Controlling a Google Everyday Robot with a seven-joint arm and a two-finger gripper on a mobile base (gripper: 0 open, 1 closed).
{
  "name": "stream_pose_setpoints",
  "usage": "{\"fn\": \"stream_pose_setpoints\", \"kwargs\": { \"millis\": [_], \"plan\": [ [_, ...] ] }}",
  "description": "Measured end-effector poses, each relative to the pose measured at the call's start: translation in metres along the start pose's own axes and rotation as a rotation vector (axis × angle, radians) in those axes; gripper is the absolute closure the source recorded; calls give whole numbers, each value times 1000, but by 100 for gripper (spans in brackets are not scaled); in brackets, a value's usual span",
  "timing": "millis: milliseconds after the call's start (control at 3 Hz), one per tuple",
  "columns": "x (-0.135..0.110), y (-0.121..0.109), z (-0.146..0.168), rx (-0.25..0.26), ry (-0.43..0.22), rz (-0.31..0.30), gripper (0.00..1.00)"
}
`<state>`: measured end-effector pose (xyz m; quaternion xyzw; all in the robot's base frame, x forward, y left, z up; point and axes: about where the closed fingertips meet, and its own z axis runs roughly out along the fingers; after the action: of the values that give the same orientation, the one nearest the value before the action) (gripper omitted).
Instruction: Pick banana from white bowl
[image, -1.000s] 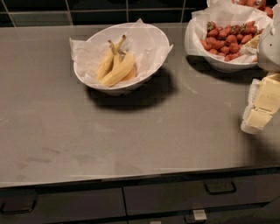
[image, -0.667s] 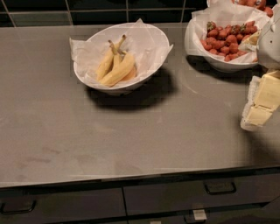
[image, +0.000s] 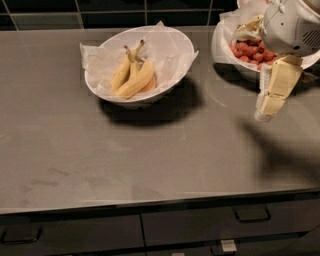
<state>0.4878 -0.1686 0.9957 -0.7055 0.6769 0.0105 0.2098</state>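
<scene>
Banana (image: 132, 77) lies in the bowl (image: 167, 85), stems up — easy to approach from above. Hand (image: 265, 111) hangs over the surface (image: 150, 165) near the strawberries (image: 250, 50), well apart (spread).

Kitchen: grey tabletop (image: 150, 160) over drawers (image: 200, 225), dark tiled backsplash (image: 45, 20), bananas (image: 134, 80) in white bowl (image: 172, 80); gripper (image: 264, 113) hangs at right.

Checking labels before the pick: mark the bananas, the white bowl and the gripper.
bananas (image: 131, 79), camera view, middle of the bunch.
white bowl (image: 169, 88), camera view, outer wall, right side.
gripper (image: 265, 111), camera view, its lower tip, far right above the counter (image: 150, 160).
</scene>
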Motion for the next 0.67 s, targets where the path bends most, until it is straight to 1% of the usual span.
{"fn": "stream_pose_setpoints", "kwargs": {
  "millis": [333, 667],
  "plan": [
    [-26, -26, 8, -20, -85, -115, 0],
    [-31, -34, 6, -1, -99, -130, 0]
  ]
}}
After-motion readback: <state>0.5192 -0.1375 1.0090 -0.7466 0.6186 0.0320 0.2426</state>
